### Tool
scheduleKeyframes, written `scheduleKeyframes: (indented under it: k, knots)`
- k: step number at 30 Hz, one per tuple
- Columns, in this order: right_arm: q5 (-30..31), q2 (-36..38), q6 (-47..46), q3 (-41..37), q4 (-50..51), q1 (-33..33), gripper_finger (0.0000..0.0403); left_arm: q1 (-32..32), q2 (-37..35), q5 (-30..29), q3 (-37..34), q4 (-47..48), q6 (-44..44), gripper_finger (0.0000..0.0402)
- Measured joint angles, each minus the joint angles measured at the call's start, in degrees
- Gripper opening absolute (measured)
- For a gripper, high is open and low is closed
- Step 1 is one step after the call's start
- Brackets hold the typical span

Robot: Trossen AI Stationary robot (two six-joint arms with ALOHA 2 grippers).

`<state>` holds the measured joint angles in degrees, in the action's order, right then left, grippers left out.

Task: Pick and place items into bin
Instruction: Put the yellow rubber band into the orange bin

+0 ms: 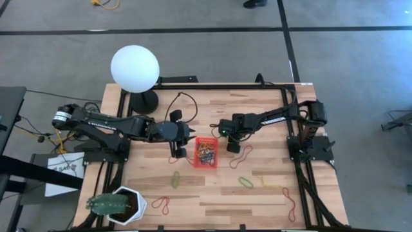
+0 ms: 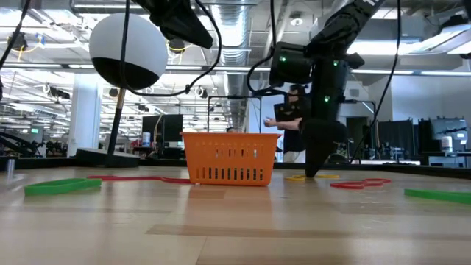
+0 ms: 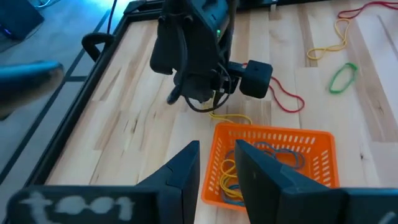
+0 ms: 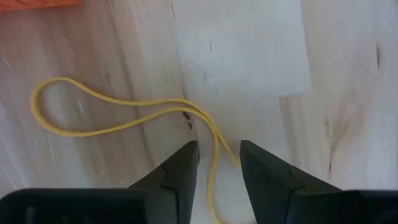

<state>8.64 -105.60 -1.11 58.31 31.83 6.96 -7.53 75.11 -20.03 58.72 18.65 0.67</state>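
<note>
Pale wooden planks make up the table top (image 1: 257, 193), framed by black rails and standing on a grey floor. Near its middle sits the small red-orange mesh basket (image 1: 206, 153), already holding a tangle of yellow, blue and dark rubber bands (image 3: 261, 163).

Just beside the basket's left side hangs the left gripper (image 1: 179, 153), raised above the wood; in its wrist view the two dark fingers (image 3: 186, 168) stand a little apart with nothing between them, aimed toward the basket's near wall.

On the basket's other side, the right gripper (image 1: 234, 145) points straight down, its tips right at the table surface in the low view. Its wrist view shows the jaws parted, straddling one strand of a yellow rubber band (image 4: 124, 115) that lies flat on the wood; the loop stretches away from the fingers toward the basket's corner. Whether the pads touch the strand I cannot tell.

Other bands lie scattered on the table: a red loop (image 1: 242, 156) near the right gripper, a green one (image 1: 245, 182) further toward the front edge, a thin yellow one (image 1: 273, 185) beside it, a green band (image 1: 175, 178) in front of the basket, and a red band (image 1: 161, 205) near the white hexagonal plant pot (image 1: 129, 205) at the front left corner. A white globe lamp (image 1: 134, 68) stands at the back left.
</note>
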Motion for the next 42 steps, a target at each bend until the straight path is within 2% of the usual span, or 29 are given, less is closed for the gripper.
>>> scheduleKeyframes:
  k: [4, 10, 19, 22, 28, 34, 42]
  knots:
    - [-2.59, 0.48, 3.91, 0.58, -0.36, 1.68, 0.0118, 0.00, 0.00, 0.00, 0.00, -0.02, 0.01, 0.0091]
    - [-14.77, -0.15, 7.01, 0.90, -0.54, 4.93, 0.0118, 0.00, 0.00, 0.04, 0.00, -0.04, 0.00, 0.0091]
    - [-15.44, -1.08, 7.16, 1.02, -0.58, 6.66, 0.0111, 0.00, 0.00, 0.09, 0.00, 0.09, 0.00, 0.0091]
    - [-14.83, -1.08, 7.16, 0.97, -0.70, 6.23, 0.0087, 0.00, 0.00, 0.10, 0.00, 0.11, 0.01, 0.0091]
    - [-14.02, -1.10, 6.08, 0.94, -1.09, 4.82, 0.0010, 0.00, 0.00, 0.17, 0.00, 0.11, -0.50, 0.0091]
    - [-14.83, -0.23, -1.47, 3.96, 3.50, 4.18, 0.0003, 0.00, 0.00, -0.79, -0.01, 0.09, -0.48, 0.0091]
    - [-14.88, 7.23, -2.02, 9.96, 8.70, -1.96, 0.0001, 0.02, 0.00, -8.56, -0.04, 0.40, -0.51, 0.0091]
